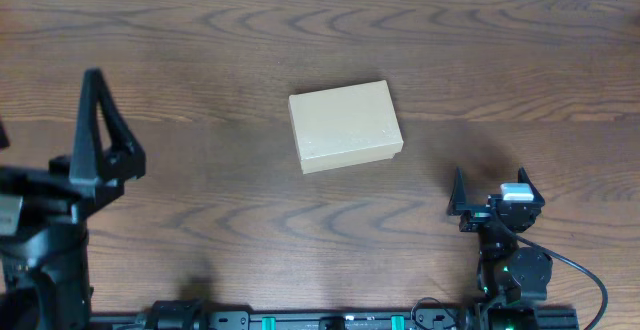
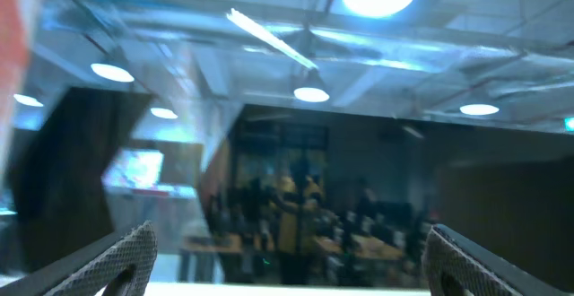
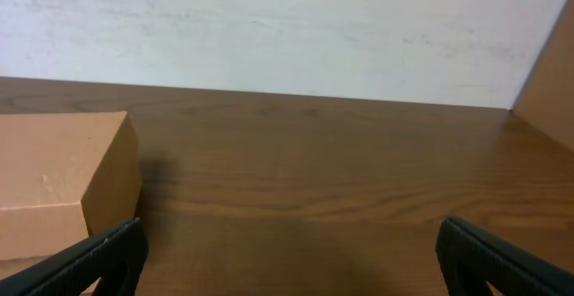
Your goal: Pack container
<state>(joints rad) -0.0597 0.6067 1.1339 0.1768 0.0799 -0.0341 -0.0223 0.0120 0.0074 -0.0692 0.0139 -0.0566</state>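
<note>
The container (image 1: pixel 345 125), a plain tan cardboard box with its lid closed, lies on the wooden table near the middle. It also shows in the right wrist view (image 3: pixel 63 184) at the left edge. My right gripper (image 1: pixel 492 192) is open and empty, low near the front right, to the right of and nearer than the box; its fingers frame bare table in the right wrist view (image 3: pixel 291 251). My left gripper (image 1: pixel 100 120) is open and empty at the left, raised, and its wrist camera looks out into the room (image 2: pixel 287 251).
The wooden table (image 1: pixel 200 60) stretches to a white wall at the back. A tan panel (image 3: pixel 552 72) stands at the right edge of the right wrist view. The arm bases (image 1: pixel 300 320) sit along the front edge.
</note>
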